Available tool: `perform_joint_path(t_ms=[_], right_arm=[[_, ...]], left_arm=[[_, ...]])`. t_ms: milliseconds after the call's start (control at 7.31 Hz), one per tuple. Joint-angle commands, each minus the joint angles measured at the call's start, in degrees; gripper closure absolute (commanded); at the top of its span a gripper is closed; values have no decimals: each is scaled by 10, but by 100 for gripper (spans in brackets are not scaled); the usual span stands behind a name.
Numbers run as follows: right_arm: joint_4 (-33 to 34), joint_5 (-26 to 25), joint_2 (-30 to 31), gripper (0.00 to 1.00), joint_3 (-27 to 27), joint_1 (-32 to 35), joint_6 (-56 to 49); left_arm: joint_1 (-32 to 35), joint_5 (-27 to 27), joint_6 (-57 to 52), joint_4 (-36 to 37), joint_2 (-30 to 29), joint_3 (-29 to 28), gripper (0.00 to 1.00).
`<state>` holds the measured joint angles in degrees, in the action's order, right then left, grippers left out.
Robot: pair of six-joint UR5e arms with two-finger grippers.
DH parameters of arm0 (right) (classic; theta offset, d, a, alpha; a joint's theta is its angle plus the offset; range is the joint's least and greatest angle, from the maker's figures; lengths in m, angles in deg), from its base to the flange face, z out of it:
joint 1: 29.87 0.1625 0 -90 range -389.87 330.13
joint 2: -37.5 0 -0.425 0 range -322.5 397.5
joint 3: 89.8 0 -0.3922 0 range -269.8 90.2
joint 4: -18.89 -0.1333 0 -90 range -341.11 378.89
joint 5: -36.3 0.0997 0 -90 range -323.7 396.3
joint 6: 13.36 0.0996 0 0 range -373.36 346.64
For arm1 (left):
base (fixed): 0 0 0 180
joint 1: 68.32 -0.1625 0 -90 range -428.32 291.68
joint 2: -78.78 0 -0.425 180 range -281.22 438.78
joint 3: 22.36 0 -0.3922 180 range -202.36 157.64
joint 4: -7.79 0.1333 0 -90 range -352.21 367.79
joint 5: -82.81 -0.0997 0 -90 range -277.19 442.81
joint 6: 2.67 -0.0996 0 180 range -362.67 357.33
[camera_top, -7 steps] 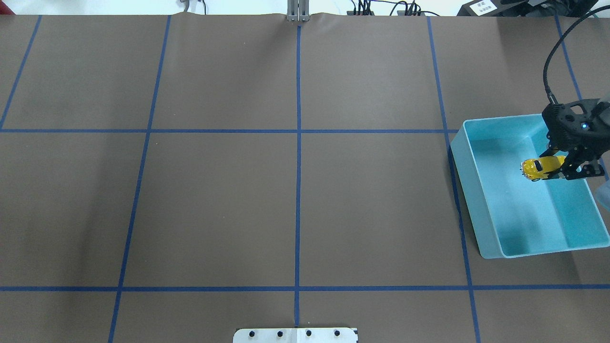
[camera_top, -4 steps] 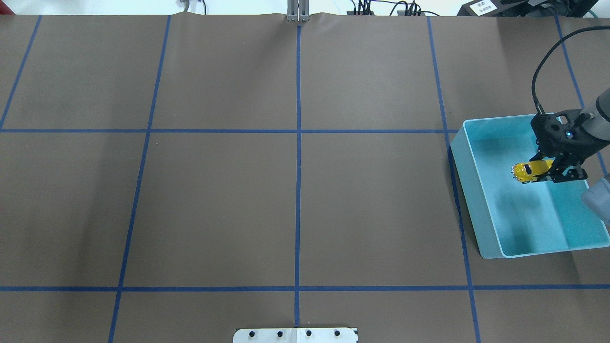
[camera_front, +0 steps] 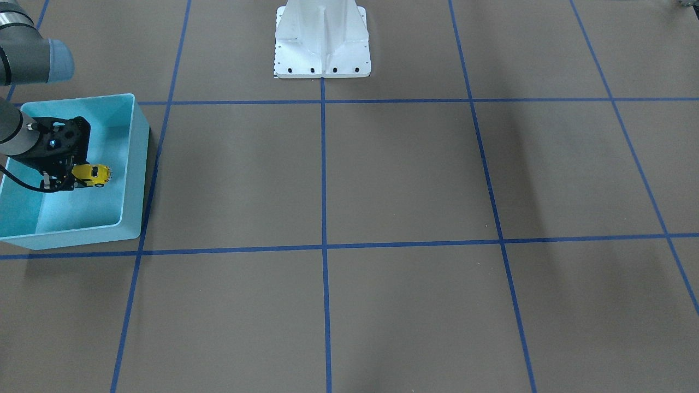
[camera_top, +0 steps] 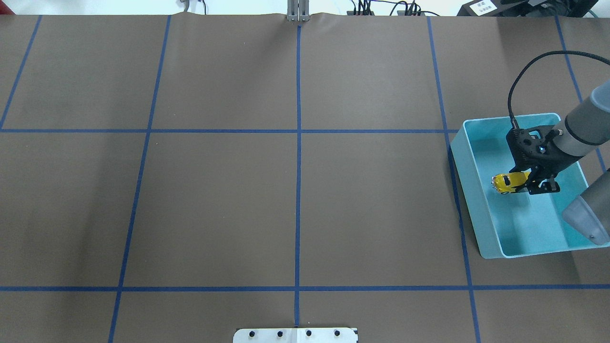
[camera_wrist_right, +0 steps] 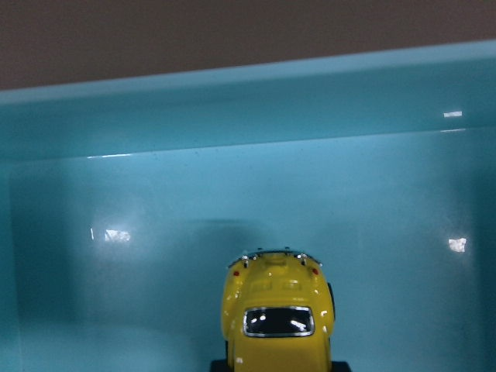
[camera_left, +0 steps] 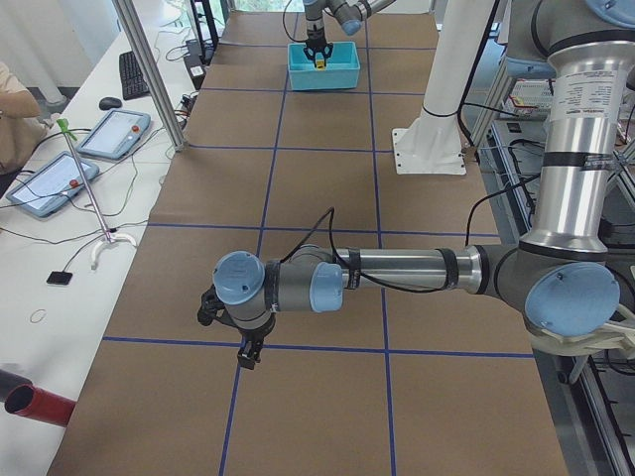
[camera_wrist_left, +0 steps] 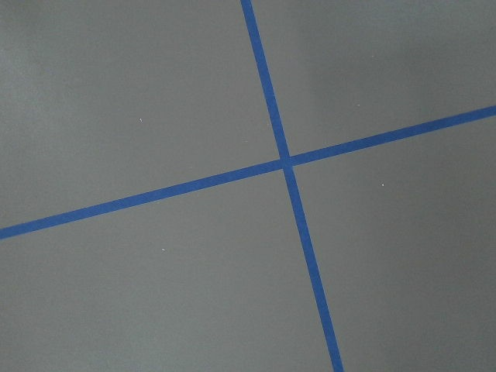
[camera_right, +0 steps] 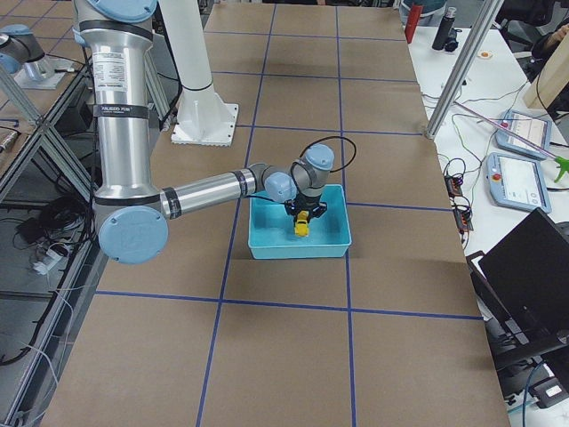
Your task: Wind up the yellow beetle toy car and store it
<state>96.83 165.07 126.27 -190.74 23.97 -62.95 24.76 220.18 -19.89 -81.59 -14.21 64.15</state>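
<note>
Two grippers: one idle, one carrying.
Left gripper: high over bare table, lower middle of the exterior left view; you cannot tell its jaws' state.
Turquoise bin: right edge of the overhead view.
Yellow beetle toy car: inside the bin, near its left wall.
Right gripper: pinching the car's end.
Progress: storing looks nearly done; you have only release and withdrawal left.

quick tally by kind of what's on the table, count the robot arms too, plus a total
yellow beetle toy car: 1
turquoise bin: 1
robot arms: 2, the left arm and the right arm
total: 4
</note>
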Motion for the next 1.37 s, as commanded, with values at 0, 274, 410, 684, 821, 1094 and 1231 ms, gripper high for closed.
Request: perform_joint_path(t_ms=[0,274,410,684,821,1094,1231], right_arm=[[-11,0,1,0,2,-2,-2],[-12,1,3,0,-8,0,9],[-7,9,-2,0,-22,29,58],[-4,57,-6,0,-22,142,223],[38,59,-38,0,-22,204,286],[236,45,-154,0,12,264,419],[227,45,-156,0,46,275,508]], left_arm=[[0,1,0,0,0,-3,0],[0,1,1,0,0,-3,0],[0,1,1,0,0,-3,0],[0,2,1,0,0,-3,0],[0,2,1,0,0,-4,0],[0,3,1,0,0,-3,0],[0,3,1,0,0,-3,0]])
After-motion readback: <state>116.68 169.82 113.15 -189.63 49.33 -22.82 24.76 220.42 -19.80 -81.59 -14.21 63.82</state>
